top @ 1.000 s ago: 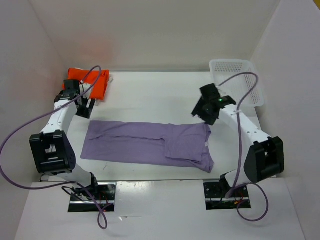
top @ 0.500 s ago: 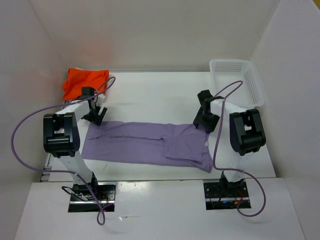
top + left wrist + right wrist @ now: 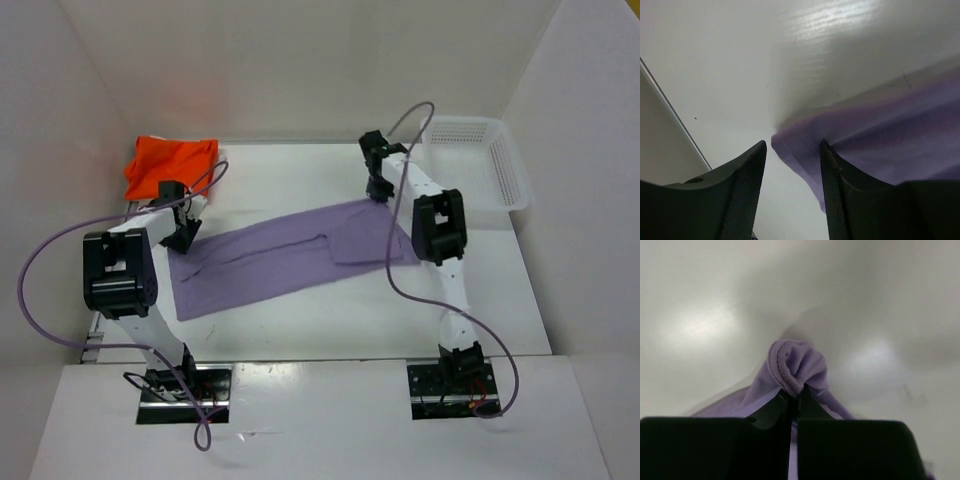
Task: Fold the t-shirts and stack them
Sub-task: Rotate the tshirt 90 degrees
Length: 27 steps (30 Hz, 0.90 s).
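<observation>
Purple shirt (image 3: 290, 255) lies part-folded on the worktop (image 3: 300, 180), right gripper (image 3: 792, 395) jaws pinched shut on its edge, left gripper (image 3: 792, 165) jaws part-open astride a corner; orange shirt (image 3: 170, 165) seemingly folded far-left, stacking undone.

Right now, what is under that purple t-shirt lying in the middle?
Only the white table shows around the lavender purple cloth t-shirt. It lies mostly flat, except the far corner pinched by the right jaws. The tabletop it covers is hidden.
</observation>
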### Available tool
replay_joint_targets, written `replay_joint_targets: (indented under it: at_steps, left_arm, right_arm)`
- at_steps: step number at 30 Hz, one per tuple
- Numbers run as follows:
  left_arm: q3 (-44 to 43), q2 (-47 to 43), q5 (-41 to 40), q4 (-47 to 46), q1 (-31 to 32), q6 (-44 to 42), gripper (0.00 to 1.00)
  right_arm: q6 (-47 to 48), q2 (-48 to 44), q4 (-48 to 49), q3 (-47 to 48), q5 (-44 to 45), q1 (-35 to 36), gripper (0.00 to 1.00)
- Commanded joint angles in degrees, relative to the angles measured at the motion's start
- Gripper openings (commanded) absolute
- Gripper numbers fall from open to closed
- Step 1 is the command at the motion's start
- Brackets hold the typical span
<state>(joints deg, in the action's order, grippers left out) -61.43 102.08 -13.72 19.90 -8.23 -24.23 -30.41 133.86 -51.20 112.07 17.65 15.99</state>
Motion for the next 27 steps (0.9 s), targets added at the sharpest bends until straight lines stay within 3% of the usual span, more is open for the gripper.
replay_joint_targets:
  at_steps: [1,2,4,7,8,9,11,13,15,17,20,23,26,27]
  left_arm:
    - [3.0,0.7,-2.5,10.1,-1.4,-1.2,0.56]
    - [2.5,0.7,-2.5,10.6,-1.4,-1.2,0.56]
    - [2.5,0.1,-2.5,12.3,-1.4,-2.0,0.56]
    - [2.5,-2.0,-1.0,14.0,-0.6,-3.8,0.57]
    - [3.2,-2.8,-1.0,14.8,0.2,-4.7,0.57]
    - [5.2,-3.6,-1.0,14.8,2.1,-6.9,0.59]
    - [7.9,-6.6,-1.8,15.3,4.3,-9.4,0.60]
    - [11.0,-7.9,-5.7,15.3,5.9,-10.8,0.60]
    - [11.1,-9.2,-6.2,16.1,5.4,-10.8,0.61]
    - [11.1,-11.3,-5.0,17.8,4.7,-10.1,0.65]
    - [9.7,-14.0,-4.5,19.2,3.4,-7.2,0.78]
    - [8.4,-16.2,-3.7,19.9,1.5,-4.3,0.91]
    - [6.9,-17.6,-3.2,20.4,0.1,-2.9,0.96]
    - [6.9,-17.6,-3.2,19.7,0.1,-2.3,0.96]
  right_arm:
    - [5.2,13.0,-4.8,22.0,12.7,2.4,0.00]
    - [5.2,21.7,-7.7,38.0,13.4,3.0,0.00]
    - [7.0,29.1,-11.8,53.5,9.4,3.0,0.00]
    - [13.1,30.7,-2.4,56.9,4.4,2.3,0.00]
    - [14.7,30.7,0.1,56.4,2.8,2.3,0.04]
    - [17.1,30.0,4.1,56.4,1.2,2.3,0.23]
    - [18.1,29.4,6.9,58.2,-4.8,2.3,0.69]
    - [16.5,28.0,5.8,61.9,-5.3,2.3,1.00]
    - [14.3,23.5,3.0,62.7,-3.9,2.3,1.00]
    - [9.9,19.2,-3.1,62.0,3.1,1.7,1.00]
    - [4.7,9.4,-11.8,55.6,13.8,1.2,1.00]
    - [2.1,0.9,-20.1,51.2,18.5,1.8,1.00]
    - [4.2,-18.5,-13.3,27.3,18.4,3.3,1.00]
    - [7.4,-24.2,-10.4,14.1,16.7,4.5,0.99]
